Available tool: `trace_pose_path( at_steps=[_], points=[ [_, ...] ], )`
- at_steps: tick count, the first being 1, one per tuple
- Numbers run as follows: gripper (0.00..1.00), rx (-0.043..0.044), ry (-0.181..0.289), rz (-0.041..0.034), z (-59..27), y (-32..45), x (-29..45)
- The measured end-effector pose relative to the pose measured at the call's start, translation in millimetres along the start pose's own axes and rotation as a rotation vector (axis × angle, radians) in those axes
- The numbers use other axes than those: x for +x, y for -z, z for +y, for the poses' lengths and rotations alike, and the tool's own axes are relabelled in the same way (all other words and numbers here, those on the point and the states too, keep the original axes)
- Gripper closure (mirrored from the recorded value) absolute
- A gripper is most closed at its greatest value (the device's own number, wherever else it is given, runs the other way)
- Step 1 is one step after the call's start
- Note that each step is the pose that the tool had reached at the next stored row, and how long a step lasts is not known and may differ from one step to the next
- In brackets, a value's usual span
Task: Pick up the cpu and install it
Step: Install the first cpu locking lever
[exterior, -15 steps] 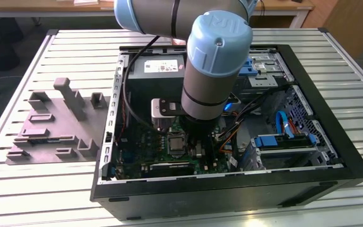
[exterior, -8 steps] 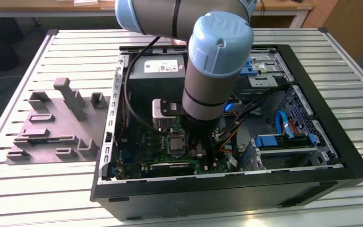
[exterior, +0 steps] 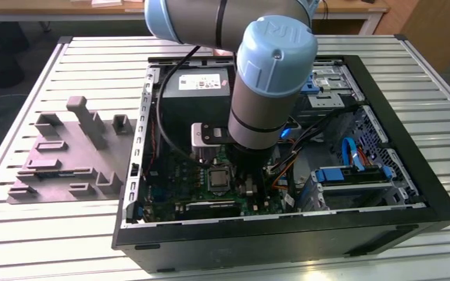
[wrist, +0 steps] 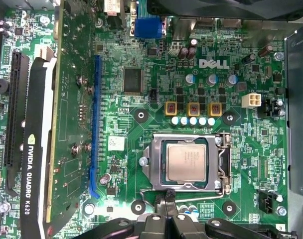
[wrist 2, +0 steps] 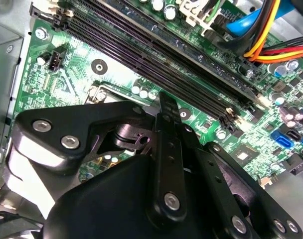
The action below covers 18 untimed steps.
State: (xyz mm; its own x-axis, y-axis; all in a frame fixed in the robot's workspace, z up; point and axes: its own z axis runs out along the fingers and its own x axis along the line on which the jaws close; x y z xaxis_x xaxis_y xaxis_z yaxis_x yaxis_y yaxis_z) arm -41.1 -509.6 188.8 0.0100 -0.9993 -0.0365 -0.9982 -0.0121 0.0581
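I see the slatted table (exterior: pixel 45 234) carrying the open black computer case (exterior: pixel 287 234) and, at the exterior view's left, the grey plastic fixture (exterior: pixel 68 158). My arm (exterior: pixel 268 88) reaches down into the case over the green motherboard (wrist: pixel 151 64). In the first wrist view the cpu (wrist: pixel 186 158) sits in its socket, inside the metal frame (wrist: pixel 152 164), near the jaws. The jaws are shut, with nothing between them.
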Motion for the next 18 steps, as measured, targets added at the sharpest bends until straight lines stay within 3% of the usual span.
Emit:
trace_pose_path(
  at_steps=[11, 18],
  points=[
    [0.89, -0.0002, 0.002, -0.001, 3.2, -0.6, 0.1],
    [0.89, 0.0, 0.001, -0.0032, 4.2, 14.8, -0.5]
  ],
)
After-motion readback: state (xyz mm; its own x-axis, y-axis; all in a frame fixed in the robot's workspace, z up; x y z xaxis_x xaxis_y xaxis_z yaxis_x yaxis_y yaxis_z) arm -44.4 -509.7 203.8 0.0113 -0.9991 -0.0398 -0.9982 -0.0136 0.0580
